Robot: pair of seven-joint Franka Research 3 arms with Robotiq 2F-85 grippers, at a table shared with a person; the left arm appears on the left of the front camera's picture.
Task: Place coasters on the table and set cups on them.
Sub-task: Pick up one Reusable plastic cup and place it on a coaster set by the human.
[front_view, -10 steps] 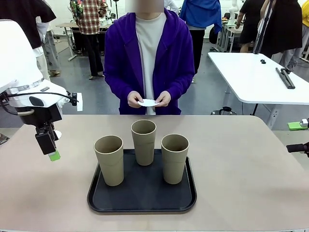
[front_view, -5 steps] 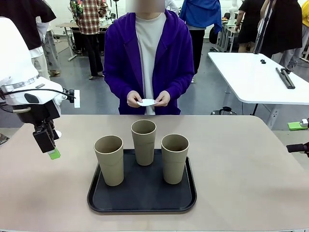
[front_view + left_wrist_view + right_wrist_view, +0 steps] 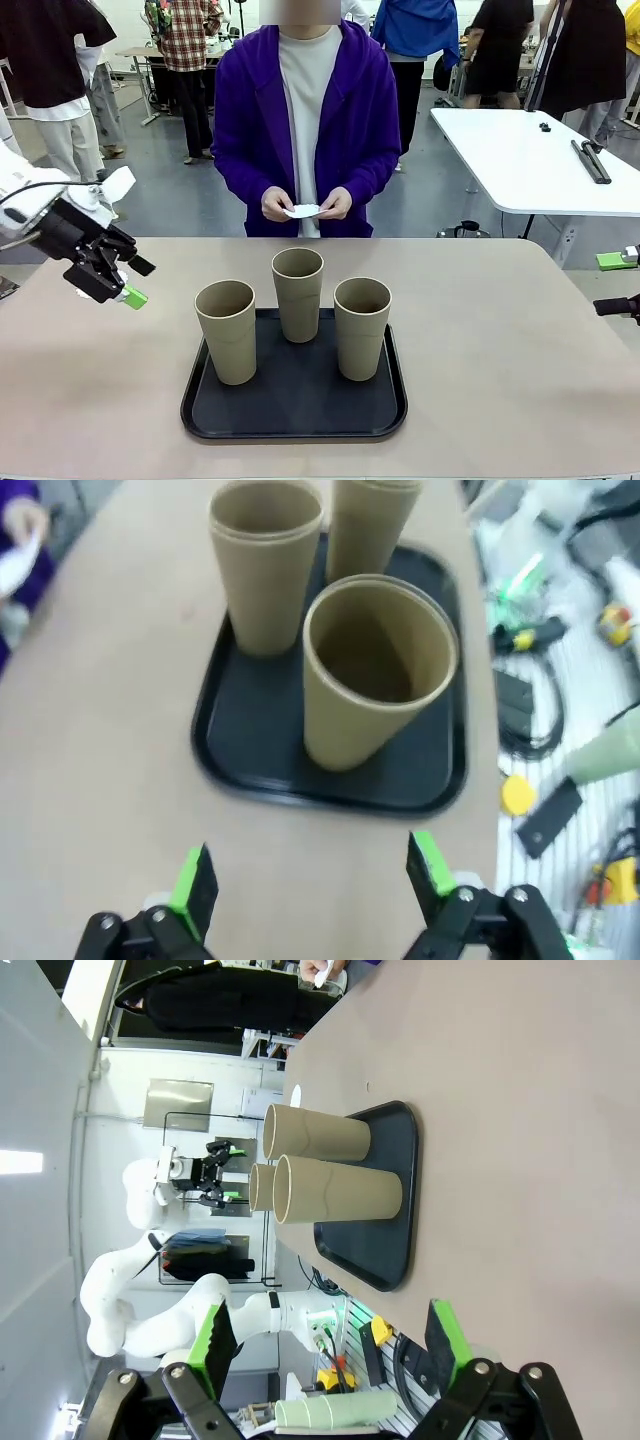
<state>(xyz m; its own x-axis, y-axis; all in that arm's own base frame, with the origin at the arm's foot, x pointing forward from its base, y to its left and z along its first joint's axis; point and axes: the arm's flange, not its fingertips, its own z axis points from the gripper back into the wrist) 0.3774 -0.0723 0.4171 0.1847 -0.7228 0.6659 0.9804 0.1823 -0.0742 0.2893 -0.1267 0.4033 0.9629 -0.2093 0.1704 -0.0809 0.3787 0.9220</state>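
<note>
The left gripper (image 3: 138, 281) has changed most since a second ago: then it hung straight down over the table's (image 3: 500, 350) left side, and now the arm has drawn back toward the left edge and tipped, so its fingers slant down and to the right, toward the cups (image 3: 226, 330). Its jaws stand wide apart with nothing between them, and in its own wrist view the left gripper (image 3: 310, 875) frames bare tabletop just short of the black tray (image 3: 250, 760). The three tan cups have not moved; they stand upright on the tray (image 3: 295, 385), one at the back between two nearer ones. One white coaster lies on the table's left side, partly hidden behind the left gripper; another stays in the person's hands (image 3: 277, 205) at the far edge, as before. The right gripper (image 3: 328, 1335) is also spread open and empty, looking along the table at the cups from well off to the side
</note>
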